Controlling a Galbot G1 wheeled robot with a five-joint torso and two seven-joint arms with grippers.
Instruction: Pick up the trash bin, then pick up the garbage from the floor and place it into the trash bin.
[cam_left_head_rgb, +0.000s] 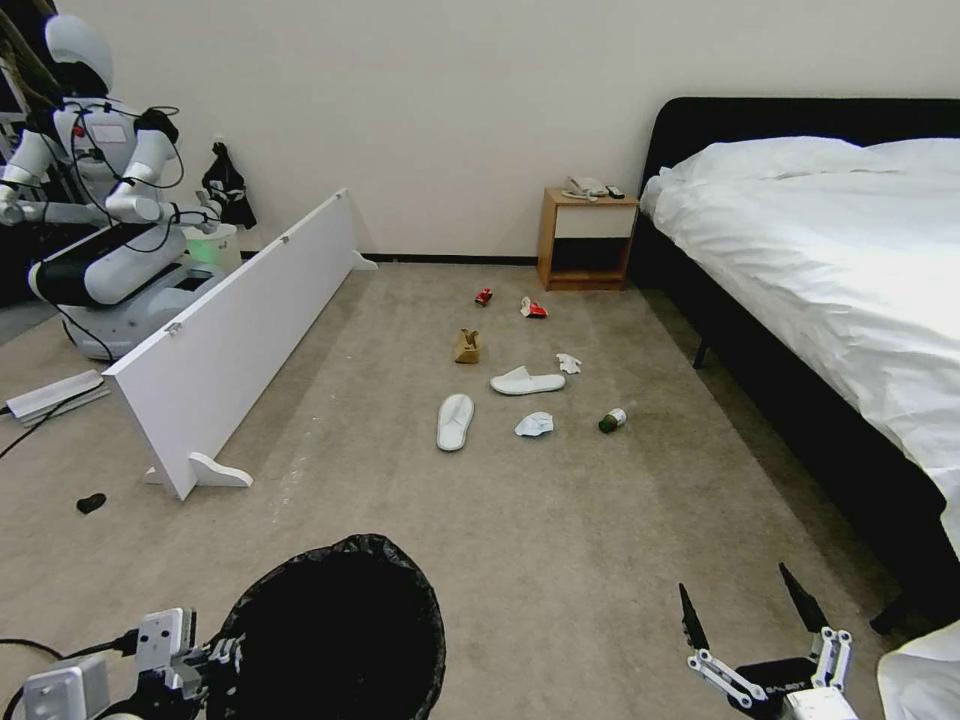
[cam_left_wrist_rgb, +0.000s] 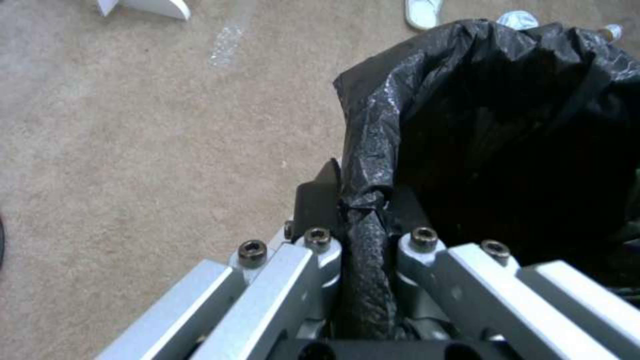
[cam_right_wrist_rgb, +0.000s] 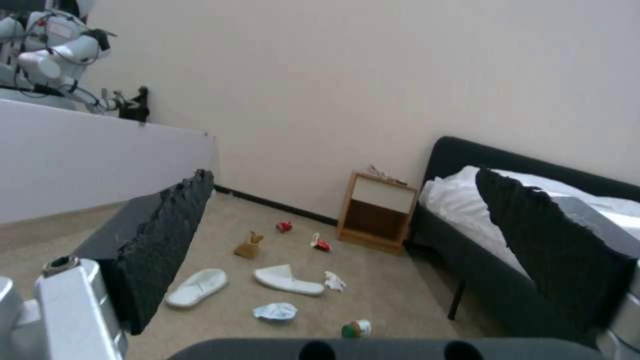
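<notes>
The left pincer (cam_left_wrist_rgb: 363, 225) is clenched on the rim of the trash bin (cam_left_head_rgb: 340, 620), pinching the black bag (cam_left_wrist_rgb: 493, 125) that folds over the edge, down by the robot's left side. The right pincer (cam_left_head_rgb: 765, 625) is spread wide with nothing in it, low on the robot's right, near the bed (cam_left_head_rgb: 830, 260). The garbage is well ahead on the floor (cam_left_head_rgb: 560, 540): two slippers (cam_left_head_rgb: 455, 421), some tissues (cam_left_head_rgb: 534, 424), a brown paper bag (cam_left_head_rgb: 467, 346), a red can (cam_left_head_rgb: 484, 296), a red-and-white wrapper (cam_left_head_rgb: 533, 309) and a small green bottle (cam_left_head_rgb: 612, 420). A few things could go wrong, I think. The hold is on one thin edge, and the bag is slippery, so the bin might tip, swing or slide out if the robot drives fast. The bag could also pull loose from the rim and leave the bin behind. The green bottle looks round, so it may roll away if bumped. The tissues are soft and flat and could be hard to pinch off the carpet. The white board (cam_left_head_rgb: 240, 330) stands on the left and the bed is close on the right, so the robot has to be careful not to bump either one while it goes to the litter.
</notes>
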